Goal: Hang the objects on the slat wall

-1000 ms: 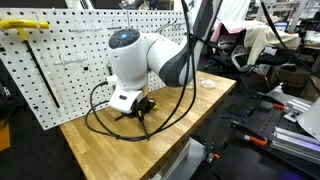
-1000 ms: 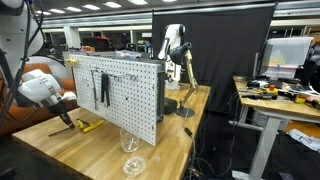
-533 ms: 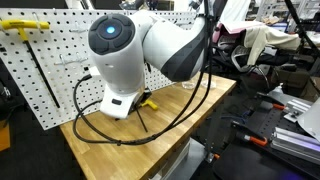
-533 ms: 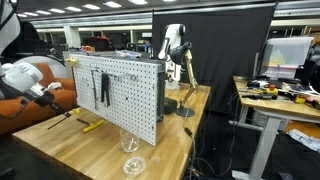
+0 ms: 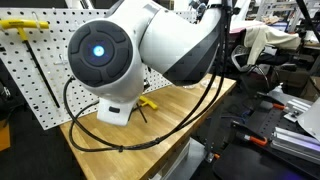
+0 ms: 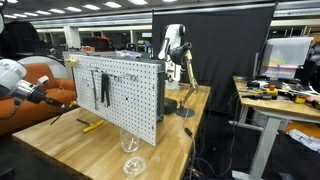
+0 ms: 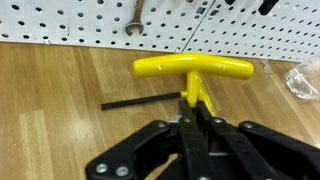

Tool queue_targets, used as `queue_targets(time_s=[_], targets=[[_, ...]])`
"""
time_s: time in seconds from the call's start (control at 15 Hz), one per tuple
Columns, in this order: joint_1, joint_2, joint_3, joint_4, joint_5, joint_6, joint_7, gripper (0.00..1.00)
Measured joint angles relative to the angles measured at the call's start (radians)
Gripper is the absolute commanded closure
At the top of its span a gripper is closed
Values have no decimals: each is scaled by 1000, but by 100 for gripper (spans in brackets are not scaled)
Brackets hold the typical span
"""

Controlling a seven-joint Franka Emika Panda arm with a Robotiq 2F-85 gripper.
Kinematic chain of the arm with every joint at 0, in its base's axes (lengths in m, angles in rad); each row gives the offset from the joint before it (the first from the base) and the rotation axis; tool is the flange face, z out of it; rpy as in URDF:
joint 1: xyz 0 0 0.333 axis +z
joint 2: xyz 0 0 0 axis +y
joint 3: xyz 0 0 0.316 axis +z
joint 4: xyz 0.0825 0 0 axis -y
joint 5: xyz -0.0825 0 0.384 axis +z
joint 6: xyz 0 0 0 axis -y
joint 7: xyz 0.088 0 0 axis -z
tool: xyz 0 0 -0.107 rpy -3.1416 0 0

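In the wrist view my gripper (image 7: 197, 108) is shut on the yellow stem of a T-shaped tool (image 7: 193, 68), whose crossbar lies level just beyond the fingertips. A thin black shaft (image 7: 140, 100) shows to the left above the wood; I cannot tell which tool it belongs to. The white slat wall (image 7: 90, 25) stands right behind. In an exterior view the gripper (image 6: 45, 97) holds the tool above the table at the far left, and another yellow tool (image 6: 90, 126) lies on the table. A further yellow tool (image 5: 22, 25) hangs on the slat wall (image 5: 45, 75). The arm hides the gripper there.
A grey wrench (image 7: 133, 15) hangs on the board, and dark tools (image 6: 105, 88) hang on its face. A clear glass (image 6: 132, 150) stands on the wooden table (image 6: 170, 130) near the board's end. Black cable (image 5: 110, 140) loops over the table. Cluttered benches stand around.
The arm has swung up and toward the camera, filling an exterior view. The gripper has risen away from the table with the yellow tool in it.
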Motion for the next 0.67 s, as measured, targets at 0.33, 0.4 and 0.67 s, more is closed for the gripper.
queue_targets(time_s=[0.33,0.4,0.67], targets=[[8,12,16,25,-21,-21,28,98],[8,16,17,40,-23,-20,32,98],[7,48,17,121,-27,-19,32,98]])
